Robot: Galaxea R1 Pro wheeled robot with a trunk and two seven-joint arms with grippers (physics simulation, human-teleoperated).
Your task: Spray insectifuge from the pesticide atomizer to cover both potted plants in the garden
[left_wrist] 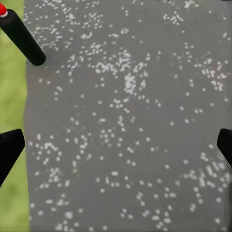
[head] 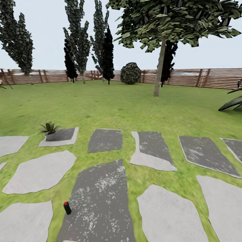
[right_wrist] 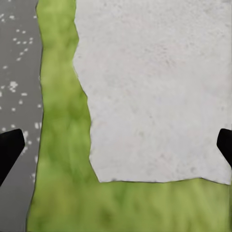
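Head view: garden lawn (head: 127,101), grey stepping stones (head: 97,198); pesticide atomizer (head: 67,208) standing at a dark stone's edge; one potted plant (head: 50,130) well beyond.

Left wrist: left gripper (left_wrist: 116,147) spread wide, empty, atomizer near.

Right wrist: right gripper (right_wrist: 116,147) spread, empty.

Likely approach step; next, lowering onto atomizer.

A green lawn (head: 111,104) stretches back to a brown slatted wooden fence (head: 201,78) under a pale sky. Grey stepping stones (head: 101,191), some dark and speckled, some light, lie in the grass. Tall dark trees (head: 80,37), a round bush (head: 130,73) and a broad leafy tree (head: 161,50) stand before the fence.
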